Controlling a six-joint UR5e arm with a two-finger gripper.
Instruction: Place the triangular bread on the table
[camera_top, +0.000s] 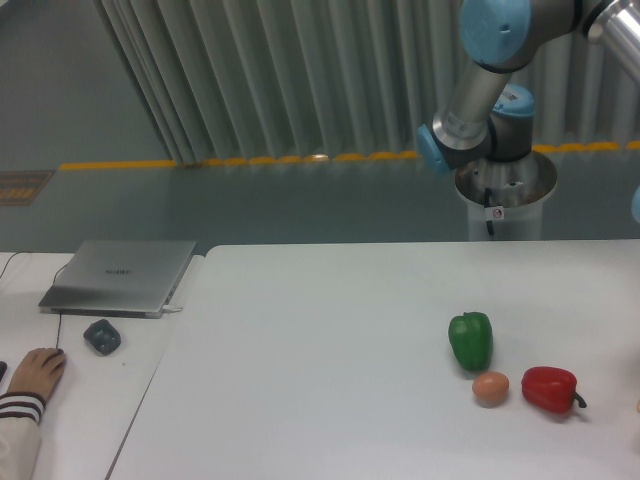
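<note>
The triangular bread does not show in this view. The large white table (320, 330) fills the lower part of the camera view. Only the arm's upper links and blue-capped joints (480, 110) show at the top right, above the table's far edge. The arm runs out of frame at the right, and the gripper is out of view.
A green pepper (470, 340), a small round orange-pink fruit (490, 388) and a red pepper (550, 390) sit on the table's right side. On the narrower desk at left are a closed laptop (120, 275), a dark mouse (102, 336) and a person's hand (35, 372).
</note>
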